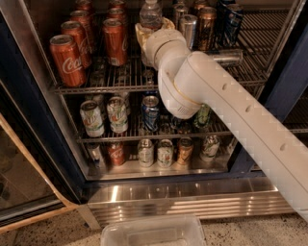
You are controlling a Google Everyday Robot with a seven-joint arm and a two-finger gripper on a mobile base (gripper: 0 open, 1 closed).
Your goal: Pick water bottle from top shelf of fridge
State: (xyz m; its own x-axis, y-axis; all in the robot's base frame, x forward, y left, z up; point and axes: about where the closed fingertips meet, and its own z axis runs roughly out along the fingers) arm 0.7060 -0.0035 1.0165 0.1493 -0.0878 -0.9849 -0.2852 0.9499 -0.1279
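Note:
The water bottle (150,14), clear with a ribbed neck, stands upright near the middle of the top shelf (115,88) of the fridge (33,110). Only its upper part shows; the rest is hidden behind my wrist. My gripper (152,31) has reached into the fridge and sits at the bottle's lower body, right against it. My white arm (226,105) runs from the lower right up to the shelf and covers part of the middle shelves.
Red cola cans (67,58) stand left of the bottle, and slim silver and dark cans (188,29) stand right of it. One can lies on its side (225,56). Lower racks hold more cans (118,113). The open glass door (24,182) is at left. A clear plastic bin (154,233) sits on the floor below the steel base panel (183,197).

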